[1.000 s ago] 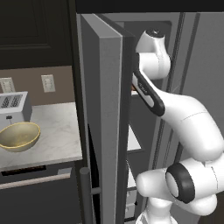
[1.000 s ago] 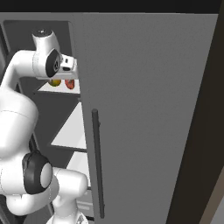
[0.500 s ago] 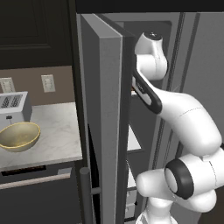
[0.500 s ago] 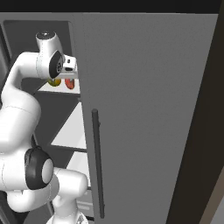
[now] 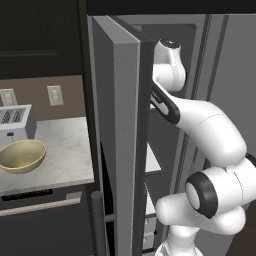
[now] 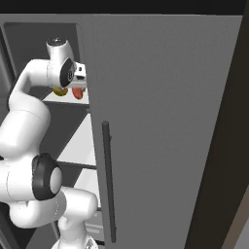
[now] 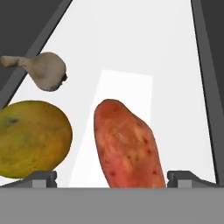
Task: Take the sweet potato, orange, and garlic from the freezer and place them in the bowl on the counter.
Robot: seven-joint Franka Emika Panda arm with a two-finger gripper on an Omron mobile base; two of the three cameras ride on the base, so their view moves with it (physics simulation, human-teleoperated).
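Reddish-orange and speckled, the sweet potato lies on the white freezer shelf right in front of the gripper, between its two fingertips and nearer the right one. The jaws stand wide open and grip nothing; both tips sit at the bottom edge of the hand view, apart from the potato. The orange, yellow-olive with dark flecks, lies just left of the potato, a narrow gap between them, with the left tip in front of its lower edge. The garlic, pale with a long stem, lies behind the orange, farther back on the shelf.

From the right base view the white arm reaches into the freezer; its wrist hides most of the food, leaving only a bit of orange and potato below it. The fingers themselves are hidden there. From the left base view the open grey door covers the hand and the shelf.

Left of the door, the marbled counter carries the tan bowl and a silver toaster, cut off by the frame edge. Two wall outlets sit on the brown wall above, under dark cabinets.
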